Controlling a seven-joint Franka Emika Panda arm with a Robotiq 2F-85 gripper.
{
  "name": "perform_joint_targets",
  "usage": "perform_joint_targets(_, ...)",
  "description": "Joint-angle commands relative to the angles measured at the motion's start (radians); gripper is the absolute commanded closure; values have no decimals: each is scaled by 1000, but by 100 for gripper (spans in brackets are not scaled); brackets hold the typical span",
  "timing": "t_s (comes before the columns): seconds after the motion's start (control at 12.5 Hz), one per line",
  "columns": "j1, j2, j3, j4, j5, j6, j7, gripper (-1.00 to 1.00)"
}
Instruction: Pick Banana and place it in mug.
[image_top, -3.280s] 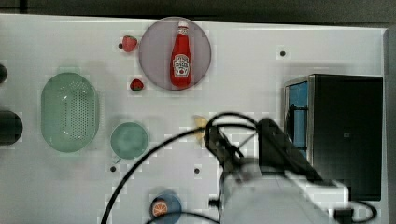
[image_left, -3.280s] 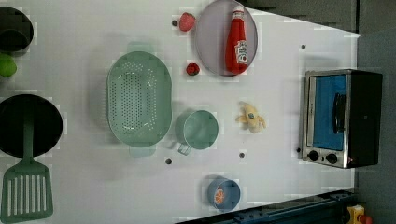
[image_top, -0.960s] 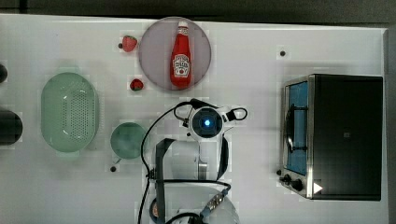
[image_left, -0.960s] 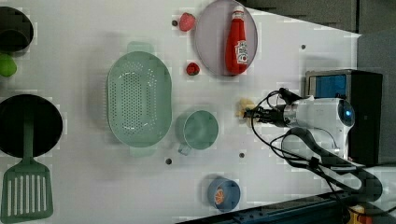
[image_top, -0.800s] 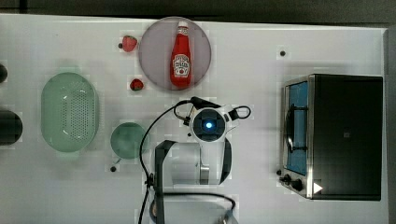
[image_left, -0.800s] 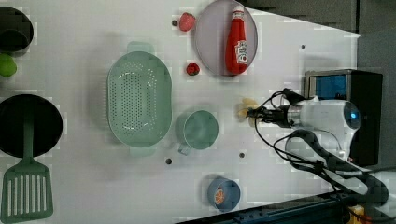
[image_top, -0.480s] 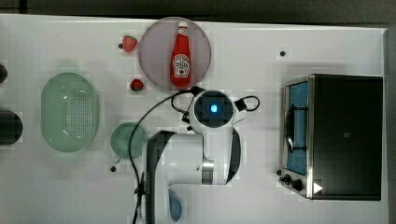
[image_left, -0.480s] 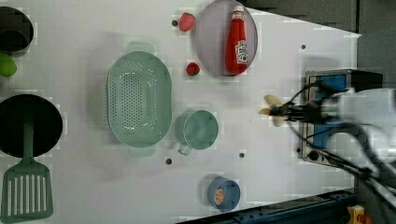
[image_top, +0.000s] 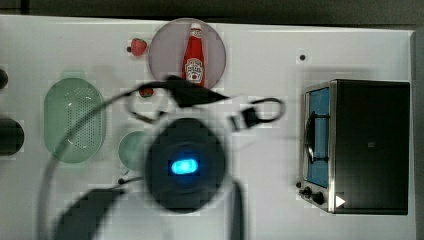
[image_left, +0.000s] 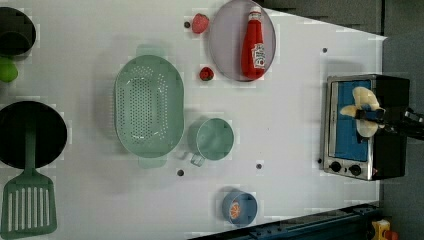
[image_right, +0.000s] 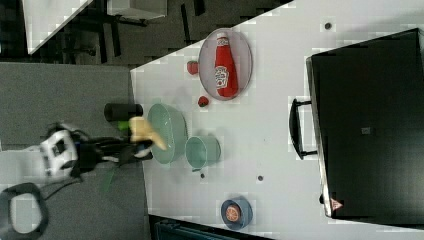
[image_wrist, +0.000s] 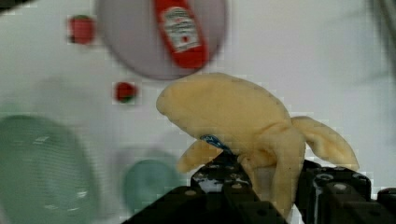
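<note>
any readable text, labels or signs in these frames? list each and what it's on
Ketchup bottle: a white label with dark print, too blurred to read in any view.
Toaster oven: a small white triangle mark at a front corner and a tiny mark on its top, neither legible.
Banana: a small blue tag near the gripper, no letters legible.
Nothing else carries text; no word can be quoted.
</note>
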Motion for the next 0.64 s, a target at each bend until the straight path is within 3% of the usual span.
perform_joint_targets(0.08, 78, 83, 146, -72, 50, -22, 322, 37)
perform_joint_targets(0.16, 79, 124, 216, -72, 49, 6, 470, 37)
perform_joint_targets(0.32, 80, 187, 270, -83, 42, 77, 577, 37)
perform_joint_targets(0.64, 79, 266, 291, -183, 18, 289, 642, 37)
